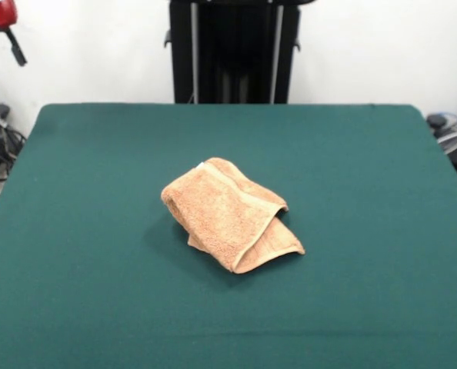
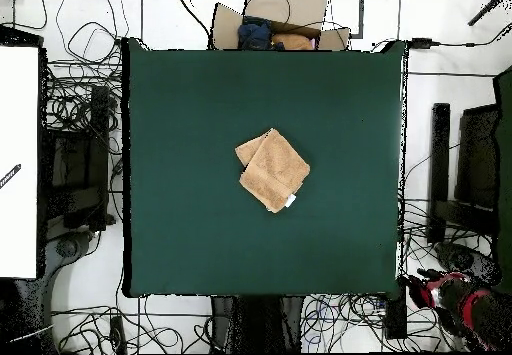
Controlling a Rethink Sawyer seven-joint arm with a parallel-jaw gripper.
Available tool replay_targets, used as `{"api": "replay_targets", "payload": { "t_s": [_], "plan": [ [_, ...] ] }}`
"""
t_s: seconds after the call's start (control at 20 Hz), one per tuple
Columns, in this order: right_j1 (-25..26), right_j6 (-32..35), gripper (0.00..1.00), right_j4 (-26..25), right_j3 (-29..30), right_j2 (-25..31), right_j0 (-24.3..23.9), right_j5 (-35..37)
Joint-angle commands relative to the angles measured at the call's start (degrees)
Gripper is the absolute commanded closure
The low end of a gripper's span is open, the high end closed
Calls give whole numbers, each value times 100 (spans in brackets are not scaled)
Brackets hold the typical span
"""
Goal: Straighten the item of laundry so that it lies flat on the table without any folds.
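bare green table (image 1: 75, 307) nearest you, towel (image 1: 228, 219) mid-table folded over itself, nothing flattened yet, arm parked off the table, can't tell the gripper's state.

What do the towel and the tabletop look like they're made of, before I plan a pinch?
The towel looks like peach-orange terry cloth: a nubby, matte pile with a flatter woven band along its edges, lying folded over itself. The table top appears covered in dark green felt-like fabric: even, matte, no glare or grain. Neither can be confirmed by look alone.
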Motion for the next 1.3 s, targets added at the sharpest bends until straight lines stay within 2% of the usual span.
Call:
{"api": "replay_targets", "payload": {
  "t_s": [0.05,0.5,1.3],
  "plan": [
    [-192,1159,0,-101,598,32,119,-323],
    [-561,1450,0,-58,1361,51,103,-897],
    [-1444,1979,0,198,2872,-94,343,-1783]
  ]
}}
